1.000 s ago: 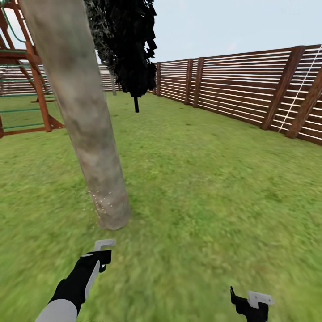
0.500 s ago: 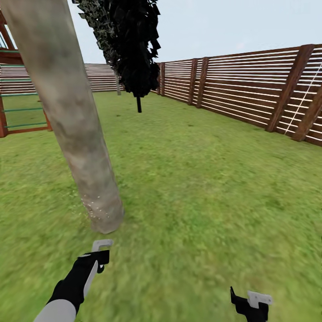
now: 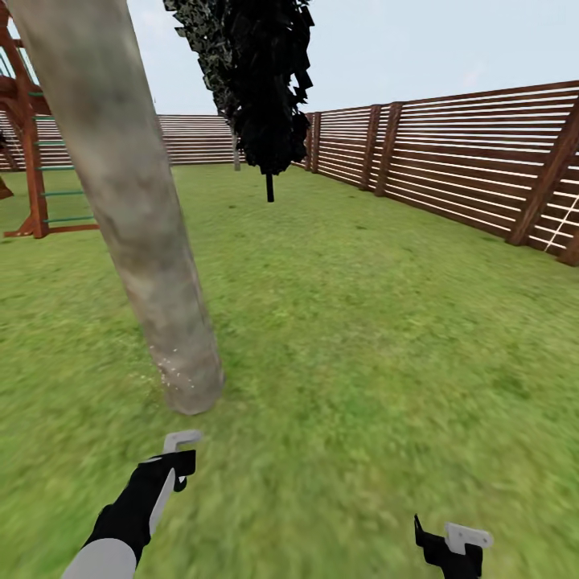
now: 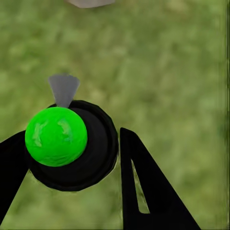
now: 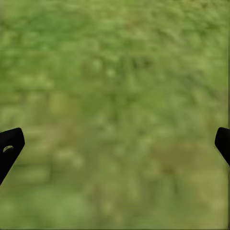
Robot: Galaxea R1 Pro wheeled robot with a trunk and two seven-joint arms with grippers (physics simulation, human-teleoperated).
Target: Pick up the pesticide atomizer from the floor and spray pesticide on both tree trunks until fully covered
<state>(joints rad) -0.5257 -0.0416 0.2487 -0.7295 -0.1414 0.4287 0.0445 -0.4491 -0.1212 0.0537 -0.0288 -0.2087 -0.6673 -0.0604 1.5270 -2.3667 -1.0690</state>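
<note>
Head view: robot stood on the lawn of the garden, close to one tree trunk, a thick grey-tan mottled column leaning across the upper left of that view. Small pale specks showed on the bark near its base. Slatted brown fence ran along the right and the far side. A dark bushy shrub on a thin stem stood further back, and a red-brown climbing frame with green rungs stood at far left.

Left gripper was low, just short of the trunk base, not touching it. In the left wrist view its black fingers closed on the pesticide atomizer, seen end-on as a round black body with a bright green cap and a small grey nozzle pointing away. The trunk foot showed ahead of the nozzle, at that picture's edge. No label, brand or writing was legible on the atomizer.

Right gripper hung over bare grass, well apart from the trunk; its fingertips sat wide apart with nothing between them.
</note>
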